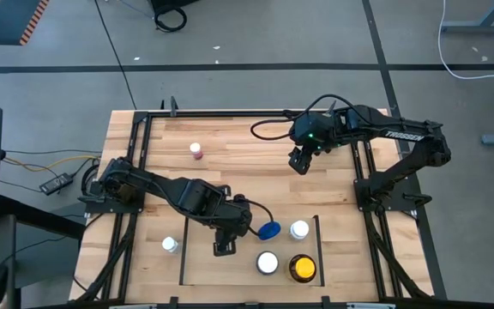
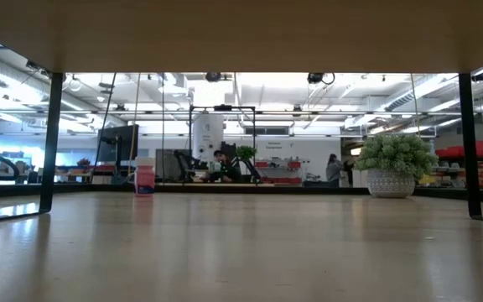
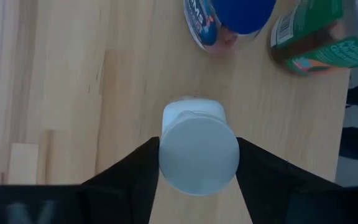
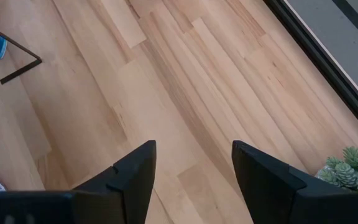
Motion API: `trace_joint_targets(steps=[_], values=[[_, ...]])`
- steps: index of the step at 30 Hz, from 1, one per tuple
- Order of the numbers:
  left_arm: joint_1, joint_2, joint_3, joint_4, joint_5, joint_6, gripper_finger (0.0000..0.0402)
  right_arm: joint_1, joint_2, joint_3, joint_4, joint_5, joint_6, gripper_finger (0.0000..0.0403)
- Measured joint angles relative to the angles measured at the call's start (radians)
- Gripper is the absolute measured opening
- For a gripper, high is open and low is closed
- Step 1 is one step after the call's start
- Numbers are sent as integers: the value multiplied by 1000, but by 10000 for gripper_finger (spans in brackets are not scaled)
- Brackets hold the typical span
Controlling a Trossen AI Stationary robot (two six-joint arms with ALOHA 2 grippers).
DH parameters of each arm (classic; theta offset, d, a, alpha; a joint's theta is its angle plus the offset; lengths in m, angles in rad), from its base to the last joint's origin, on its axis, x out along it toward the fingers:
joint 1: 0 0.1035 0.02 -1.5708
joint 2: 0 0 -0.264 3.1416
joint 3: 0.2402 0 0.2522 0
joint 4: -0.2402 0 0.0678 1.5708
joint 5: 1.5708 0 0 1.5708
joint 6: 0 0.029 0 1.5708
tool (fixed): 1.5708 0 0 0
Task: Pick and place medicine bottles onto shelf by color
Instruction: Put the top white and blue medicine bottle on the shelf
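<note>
In the high view my left gripper (image 1: 223, 246) reaches down inside the shelf bay (image 1: 197, 266), between its two thin black side bars. It is shut on a white-capped medicine bottle (image 3: 199, 152), which the gripper hides from above. A blue-capped bottle (image 1: 269, 230), two white-capped bottles (image 1: 299, 229) (image 1: 268, 263) and the amber, yellow-capped bottle (image 1: 302, 269) stand in the bay. Another white-capped bottle (image 1: 170, 245) stands left of the bay. A reddish bottle (image 1: 195, 150) stands near the far edge. My right gripper (image 1: 298, 161) hovers open over bare wood at the far right. My left gripper pinches the white bottle by its round cap (image 3: 169, 155), one finger (image 3: 138, 171) on each side. The fingers come from above, pointing down. The bottle stands upright between them. Whether its base rests on the shelf wood does not show.
A spiky green plant (image 2: 395, 164) sits at the far right corner. Black frame rails (image 1: 363, 176) run along both sides of the table. Bare wood lies between the reddish bottle and the right gripper. People show in the room beyond the table.
</note>
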Motion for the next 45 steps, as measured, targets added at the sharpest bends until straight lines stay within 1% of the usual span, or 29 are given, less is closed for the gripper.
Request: trace_joint_targets(steps=[4, 7, 10, 13, 23, 30, 36, 40, 45], values=[[-2, 0, 0, 0, 0, 0, 205, 0, 0, 0, 0, 0, 0, 218], [-3, 0, 0, -2, 7, -1, 199, 0, 0, 0, 0, 0, 0, 218], [-3, 0, 0, -2, 39, 0, 191, 0, 0, 0, 0, 0, 5, 218], [-3, 0, 0, -1, 41, 0, 191, 0, 0, 0, 0, 0, 12, 218], [-3, 0, 0, -2, 42, -15, 243, 0, 0, 0, 0, 0, 23, 218], [-1, 0, 0, -2, 42, -19, 262, 0, 0, 0, 0, 0, 23, 218], [-1, 0, 0, 1, 118, -19, 258, 0, 0, 0, 0, 0, 23, 218], [-3, 0, 0, 1, 117, -19, 253, 0, 0, 0, 0, 0, 23, 218], [20, 0, 0, 0, 103, 0, 250, 0, 0, 0, 0, 0, 23, 218]])
